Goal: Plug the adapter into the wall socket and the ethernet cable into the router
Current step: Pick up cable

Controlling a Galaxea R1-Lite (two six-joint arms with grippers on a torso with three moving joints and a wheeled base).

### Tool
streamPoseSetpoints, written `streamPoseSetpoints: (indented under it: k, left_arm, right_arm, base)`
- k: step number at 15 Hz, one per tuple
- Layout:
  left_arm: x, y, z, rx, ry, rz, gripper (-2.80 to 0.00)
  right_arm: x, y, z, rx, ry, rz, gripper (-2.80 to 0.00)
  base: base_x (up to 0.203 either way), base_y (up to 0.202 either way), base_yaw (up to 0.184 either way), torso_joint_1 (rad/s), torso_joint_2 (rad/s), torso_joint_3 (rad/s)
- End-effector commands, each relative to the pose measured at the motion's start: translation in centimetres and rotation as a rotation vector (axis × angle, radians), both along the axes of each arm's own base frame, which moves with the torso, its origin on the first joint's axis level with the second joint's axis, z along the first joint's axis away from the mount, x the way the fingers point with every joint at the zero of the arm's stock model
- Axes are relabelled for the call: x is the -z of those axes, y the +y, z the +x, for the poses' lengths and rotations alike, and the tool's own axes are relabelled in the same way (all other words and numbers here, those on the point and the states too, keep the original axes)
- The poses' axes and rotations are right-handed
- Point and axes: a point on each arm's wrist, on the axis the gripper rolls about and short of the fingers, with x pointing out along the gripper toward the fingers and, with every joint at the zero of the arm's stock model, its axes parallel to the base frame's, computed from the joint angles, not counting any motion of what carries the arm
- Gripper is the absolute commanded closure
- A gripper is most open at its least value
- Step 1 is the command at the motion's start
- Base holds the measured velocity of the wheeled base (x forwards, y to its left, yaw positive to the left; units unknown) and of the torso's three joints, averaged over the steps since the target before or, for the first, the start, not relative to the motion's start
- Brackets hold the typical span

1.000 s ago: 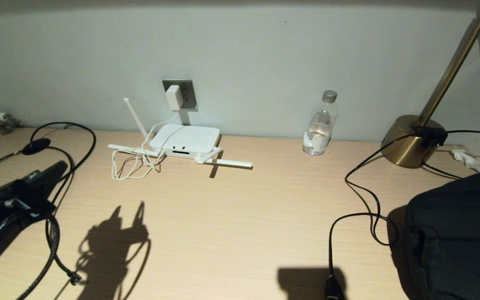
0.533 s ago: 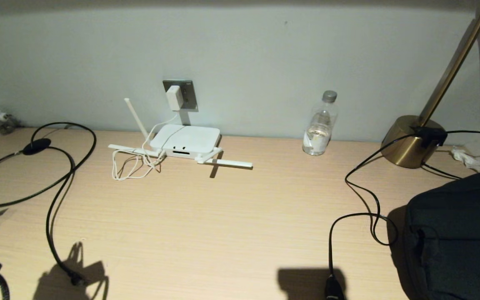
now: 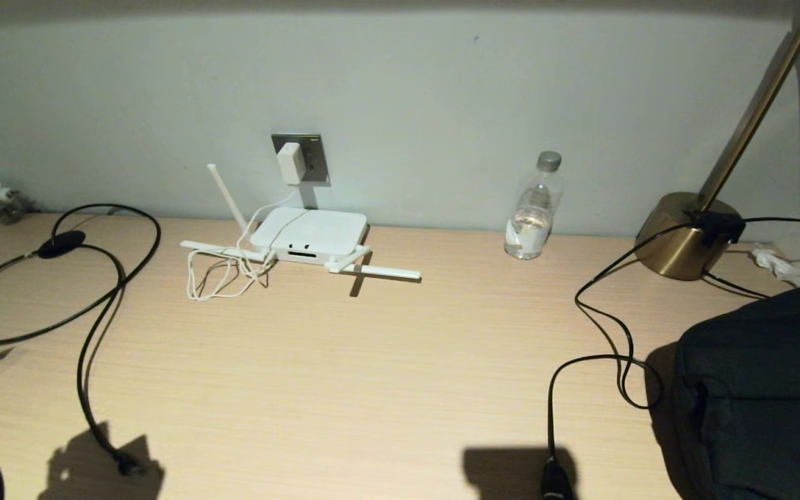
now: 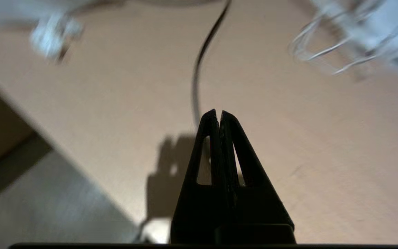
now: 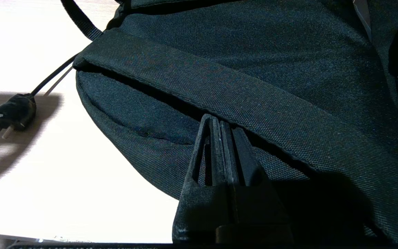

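The adapter [image 3: 289,163] sits plugged in the wall socket [image 3: 311,158], above the router [image 3: 310,234] on the bench [image 3: 386,361]. The ethernet cable [image 3: 87,326] lies loose at the bench's left. Left pincer [image 4: 218,114] closed, empty; right pincer [image 5: 218,121] closed, empty, by a black bag [image 5: 271,86].

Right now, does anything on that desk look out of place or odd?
Nothing is spilled or broken. The adapter sits in the wall socket, but the ethernet cable lies loose on the desk, its plug end near the front edge, far from the router. A loose power plug lies beside the dark bag.
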Motion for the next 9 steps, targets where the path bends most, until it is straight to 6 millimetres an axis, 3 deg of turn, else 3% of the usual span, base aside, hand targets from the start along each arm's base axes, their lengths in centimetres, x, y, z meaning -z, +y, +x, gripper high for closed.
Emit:
streamPoseSetpoints:
  k: [1, 3, 6, 7, 9]
  left_arm:
    - [0.4, 1.3, 1.6, -0.072, 0.094, -0.065, 0.0]
    - [-0.4, 2.7, 2.7, -0.054, 0.121, -0.09, 0.0]
    - [-0.7, 6.4, 3.7, -0.051, 0.228, -0.041, 0.0]
    - [-0.6, 7.8, 4.0, -0.006, 0.275, -0.012, 0.0]
    - [-0.7, 8.7, 4.6, 0.174, 0.289, 0.039, 0.0]
  right_arm:
    - [0.0, 0.0, 0.0, 0.0, 0.001, 0.0, 0.0]
    - [0.0, 0.0, 0.0, 0.0, 0.0, 0.0, 0.0]
    - [0.0, 0.0, 0.0, 0.0, 0.0, 0.001, 0.0]
    - [0.0, 0.0, 0.0, 0.0, 0.0, 0.001, 0.0]
    - [0.0, 0.0, 0.0, 0.0, 0.001, 0.001, 0.0]
  base:
    - [0.0, 0.0, 0.0, 0.0, 0.0, 0.0]
    - [0.0, 0.0, 0.0, 0.0, 0.0, 0.0]
    - [0.0, 0.0, 0.0, 0.0, 0.0, 0.0]
    - [0.0, 0.0, 0.0, 0.0, 0.0, 0.0]
    - [0.0, 0.0, 0.0, 0.0, 0.0, 0.0]
